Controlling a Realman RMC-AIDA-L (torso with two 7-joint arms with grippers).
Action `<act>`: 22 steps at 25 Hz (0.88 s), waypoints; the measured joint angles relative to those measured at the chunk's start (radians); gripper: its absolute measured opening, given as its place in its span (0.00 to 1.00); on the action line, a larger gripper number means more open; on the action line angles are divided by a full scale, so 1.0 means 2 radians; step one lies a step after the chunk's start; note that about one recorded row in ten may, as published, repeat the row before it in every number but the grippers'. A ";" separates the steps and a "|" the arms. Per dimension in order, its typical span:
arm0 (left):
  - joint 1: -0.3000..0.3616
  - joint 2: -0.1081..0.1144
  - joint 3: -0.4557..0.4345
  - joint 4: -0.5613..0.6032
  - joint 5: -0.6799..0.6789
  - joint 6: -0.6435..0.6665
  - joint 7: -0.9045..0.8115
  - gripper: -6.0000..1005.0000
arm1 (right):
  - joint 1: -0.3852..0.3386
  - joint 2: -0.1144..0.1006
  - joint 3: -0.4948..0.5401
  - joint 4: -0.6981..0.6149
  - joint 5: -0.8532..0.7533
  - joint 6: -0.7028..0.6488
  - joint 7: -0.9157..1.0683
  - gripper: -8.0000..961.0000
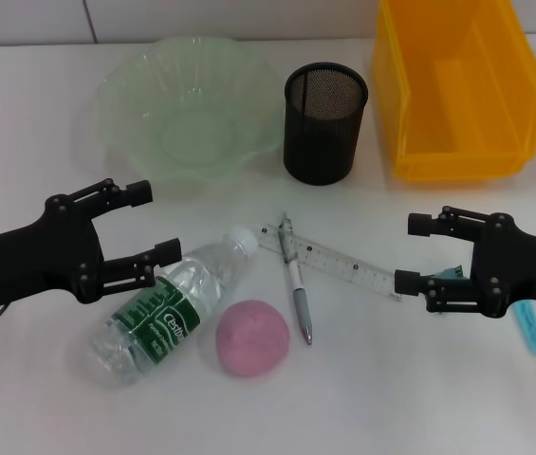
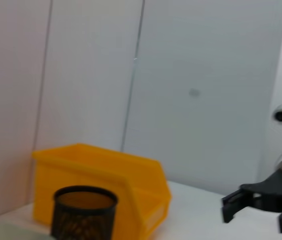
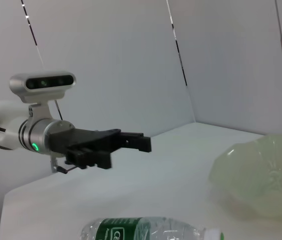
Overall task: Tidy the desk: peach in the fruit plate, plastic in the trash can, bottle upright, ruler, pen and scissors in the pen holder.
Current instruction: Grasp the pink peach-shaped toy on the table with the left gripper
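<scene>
From the head view, I have the left pincer [image 1: 147, 222] spread wide and empty, hovering just left of the bottle [image 1: 168, 308], which lies flat on the table [image 1: 40, 398]. Its long axis runs diagonally, cap [image 1: 243, 239] pointing up-right toward the pen holder [image 1: 324, 123], base toward me. The left arm is clearly nearer; I judge the grasp comes from that side. The right pincer [image 1: 408, 252] is also open and empty, near the ruler [image 1: 334, 260] end.

Left wrist view shows only the pen holder, the yellow bin [image 2: 131, 185] and the far pincer, its fingers apart.

Right wrist view shows the bottle lying on its side, cap toward the green plate [image 3: 260, 180].
</scene>
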 joint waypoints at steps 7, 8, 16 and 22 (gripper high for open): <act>-0.035 -0.005 0.126 0.072 -0.003 0.027 -0.083 0.84 | -0.005 -0.005 0.004 -0.004 0.000 0.001 0.012 0.87; -0.035 -0.005 0.126 0.072 -0.003 0.027 -0.083 0.84 | -0.005 -0.005 0.004 -0.004 0.000 0.001 0.012 0.87; -0.074 -0.008 0.284 0.162 -0.022 -0.008 -0.148 0.84 | -0.005 -0.004 0.002 -0.020 0.000 0.013 0.031 0.86; -0.068 -0.008 0.426 0.251 -0.034 -0.075 -0.216 0.84 | -0.005 -0.002 0.002 -0.022 0.000 0.014 0.035 0.86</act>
